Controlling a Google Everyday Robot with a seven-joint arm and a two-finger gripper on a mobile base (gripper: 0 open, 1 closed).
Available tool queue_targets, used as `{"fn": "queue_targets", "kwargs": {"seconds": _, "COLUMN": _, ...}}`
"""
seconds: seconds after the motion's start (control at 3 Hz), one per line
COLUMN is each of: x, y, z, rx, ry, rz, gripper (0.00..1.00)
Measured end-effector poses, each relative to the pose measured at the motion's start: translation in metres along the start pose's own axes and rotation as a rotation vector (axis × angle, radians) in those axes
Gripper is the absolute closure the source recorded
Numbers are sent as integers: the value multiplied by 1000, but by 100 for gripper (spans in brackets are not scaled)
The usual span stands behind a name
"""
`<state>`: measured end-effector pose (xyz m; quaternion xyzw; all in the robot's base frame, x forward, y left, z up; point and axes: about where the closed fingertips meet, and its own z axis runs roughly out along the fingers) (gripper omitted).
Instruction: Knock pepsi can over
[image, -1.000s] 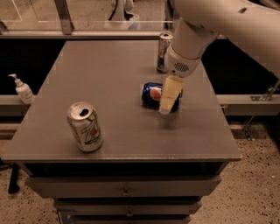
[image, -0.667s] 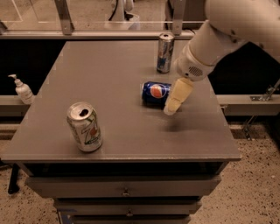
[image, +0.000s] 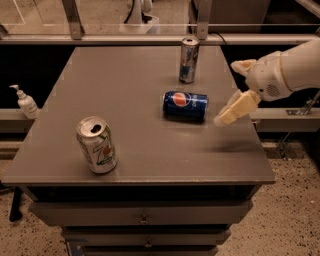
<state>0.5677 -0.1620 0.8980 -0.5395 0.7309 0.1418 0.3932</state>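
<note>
The pepsi can (image: 185, 105), dark blue with a round red-white-blue logo, lies on its side on the grey table (image: 125, 100), right of centre, its logo facing up. My gripper (image: 227, 115) hangs above the table's right edge, a short way right of the can and apart from it. Its cream fingers point down and left toward the can. It holds nothing that I can see.
A slim silver-and-blue can (image: 188, 60) stands upright behind the pepsi can. A white-green can (image: 97, 145) stands upright at the front left. A pump bottle (image: 25, 102) sits on a ledge left of the table. A glass rail runs along the back.
My gripper has moved right and away from the pepsi can, out to the table's right edge. The can lies on its side throughout.
</note>
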Motion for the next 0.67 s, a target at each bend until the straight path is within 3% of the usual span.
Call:
{"fn": "queue_targets", "kwargs": {"seconds": 0.33, "x": 12, "y": -4, "z": -27, "rx": 53, "ry": -168, "rz": 65, "gripper": 0}}
{"fn": "queue_targets", "kwargs": {"seconds": 0.67, "x": 12, "y": -2, "z": -44, "rx": 73, "ry": -213, "rz": 100, "gripper": 0}}
